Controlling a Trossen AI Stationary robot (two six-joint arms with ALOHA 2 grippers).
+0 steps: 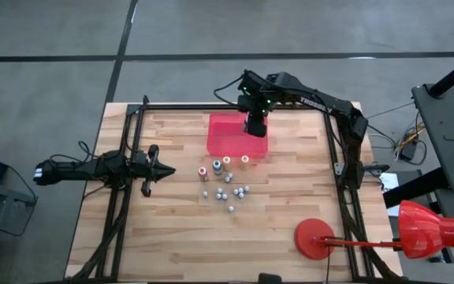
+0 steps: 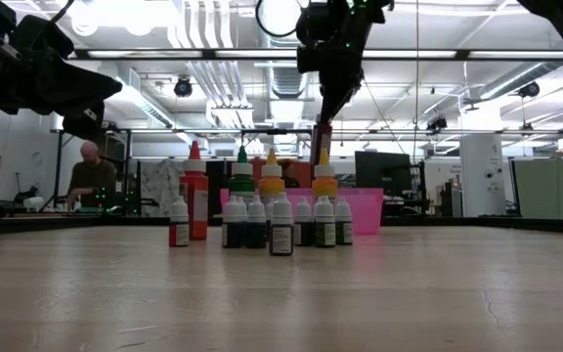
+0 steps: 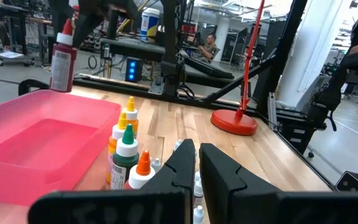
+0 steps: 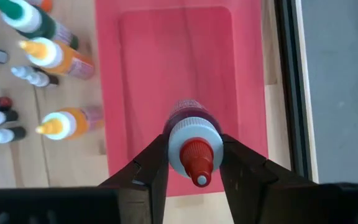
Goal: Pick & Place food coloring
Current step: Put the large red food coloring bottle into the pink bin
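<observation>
My right gripper (image 1: 256,126) hangs over the flat pink tray (image 1: 235,138) at the table's far middle, shut on a dark red bottle of food coloring (image 4: 193,146) with a white collar and a red tip. The other food coloring bottles (image 1: 227,185) stand upright on the wood just in front of the tray: three taller ones with orange or green bodies (image 2: 272,181), a red one (image 2: 194,200), and several small whitish ones (image 2: 281,225). My left gripper (image 1: 168,170) waits shut at the table's left side, pointing level toward the bottles. My right gripper pinches the bottle between its two fingers (image 4: 151,165) at the white collar (image 4: 174,138), just under the red tip. The fingers come from above, pointing steeply down. The bottle hangs upright below them (image 3: 63,59), lifted clear above the tray.
A black frame rail (image 1: 337,150) runs along the table's sides and far edge. A red round stand base (image 1: 315,237) sits near the front right corner. In the low view a person (image 2: 91,176) sits far behind the table. Bare wood lies in front of the bottles.
</observation>
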